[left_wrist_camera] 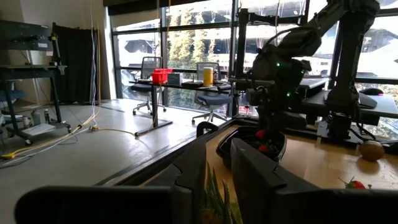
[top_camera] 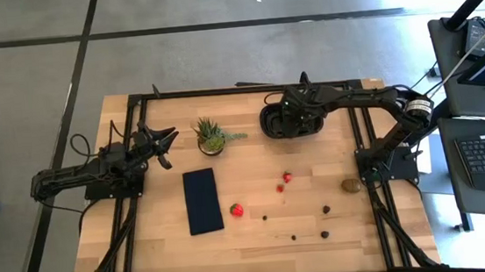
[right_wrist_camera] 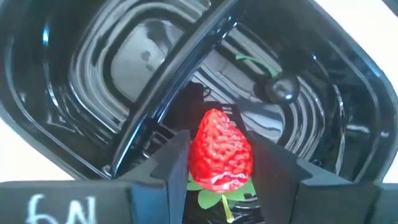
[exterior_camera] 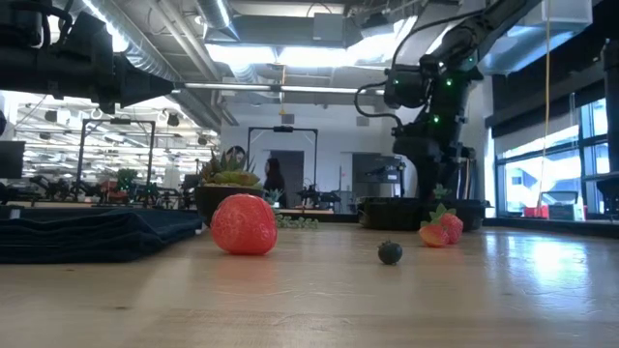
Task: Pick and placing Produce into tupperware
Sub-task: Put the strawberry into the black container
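My right tool [right_wrist_camera: 217, 168] hangs directly over the black oval plastic tupperware [top_camera: 270, 125], which sits near the far edge of the pale wooden table [top_camera: 261, 249], and it is clamped on a red strawberry with a green stalk [right_wrist_camera: 219, 155]; the two dark fingers [right_wrist_camera: 171, 165] press the fruit from either side. Through my right wrist camera the tupperware shows a raised divider splitting it into two glossy compartments. One small dark berry [right_wrist_camera: 283, 90] with a green stem lies in the compartment beside the divider; the other compartment shows only its ribbed floor. The held strawberry is above the berry's compartment, not touching the floor as far as I can tell.

Measured from the tupperware, the rest of the produce lies toward the near side of the table: two small red strawberries [top_camera: 283, 182] close together, a larger red strawberry [top_camera: 237, 210] farther on, a brownish oval kiwi [top_camera: 350, 185] toward the right rail, and several tiny dark berries [top_camera: 325, 233] scattered near the front edge. A spiky green potted plant [top_camera: 210, 135] stands just beside the tupperware on its left, and a flat dark rectangular pad [top_camera: 202, 200] lies beyond the plant, toward the front.

My left tool [top_camera: 166, 145] waits past the plant, at the table's left edge, with its fingers spread narrowly apart.
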Controlling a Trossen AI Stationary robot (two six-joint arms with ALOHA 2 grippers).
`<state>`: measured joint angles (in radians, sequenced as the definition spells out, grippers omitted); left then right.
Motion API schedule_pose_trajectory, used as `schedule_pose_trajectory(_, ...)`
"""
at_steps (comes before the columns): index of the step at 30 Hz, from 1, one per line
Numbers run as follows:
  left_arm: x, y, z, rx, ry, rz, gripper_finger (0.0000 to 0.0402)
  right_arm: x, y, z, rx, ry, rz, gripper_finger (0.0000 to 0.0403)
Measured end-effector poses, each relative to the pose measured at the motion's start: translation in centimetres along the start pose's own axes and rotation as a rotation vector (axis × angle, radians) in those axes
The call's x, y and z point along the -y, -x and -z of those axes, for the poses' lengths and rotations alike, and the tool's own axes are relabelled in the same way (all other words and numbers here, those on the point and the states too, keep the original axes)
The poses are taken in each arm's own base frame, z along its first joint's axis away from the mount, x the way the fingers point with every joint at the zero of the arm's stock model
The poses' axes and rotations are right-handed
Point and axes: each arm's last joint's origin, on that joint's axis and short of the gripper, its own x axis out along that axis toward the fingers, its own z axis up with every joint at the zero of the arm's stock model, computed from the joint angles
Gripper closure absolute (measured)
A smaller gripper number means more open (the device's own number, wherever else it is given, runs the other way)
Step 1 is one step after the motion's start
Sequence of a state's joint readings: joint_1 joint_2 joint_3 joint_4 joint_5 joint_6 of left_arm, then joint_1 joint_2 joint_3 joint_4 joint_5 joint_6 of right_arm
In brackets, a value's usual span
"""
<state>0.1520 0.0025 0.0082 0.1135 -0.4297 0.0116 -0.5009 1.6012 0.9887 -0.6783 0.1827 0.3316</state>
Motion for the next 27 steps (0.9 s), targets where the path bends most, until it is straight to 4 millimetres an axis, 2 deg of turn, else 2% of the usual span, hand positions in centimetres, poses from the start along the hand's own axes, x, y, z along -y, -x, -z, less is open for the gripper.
schedule_pose_trajectory(21, 0.0, 0.0, 0.0, 0.0, 0.0, 0.0, 0.0373, -0.06, -0.02, -0.2, 0.026, -0.008, 0.002, 0.0252)
schedule_pose_trajectory(27, 0.0, 0.0, 0.0, 0.0, 0.0, -0.001, 0.0379, -0.09, -0.01, -0.28, 0.033, -0.009, -0.001, 0.0221)
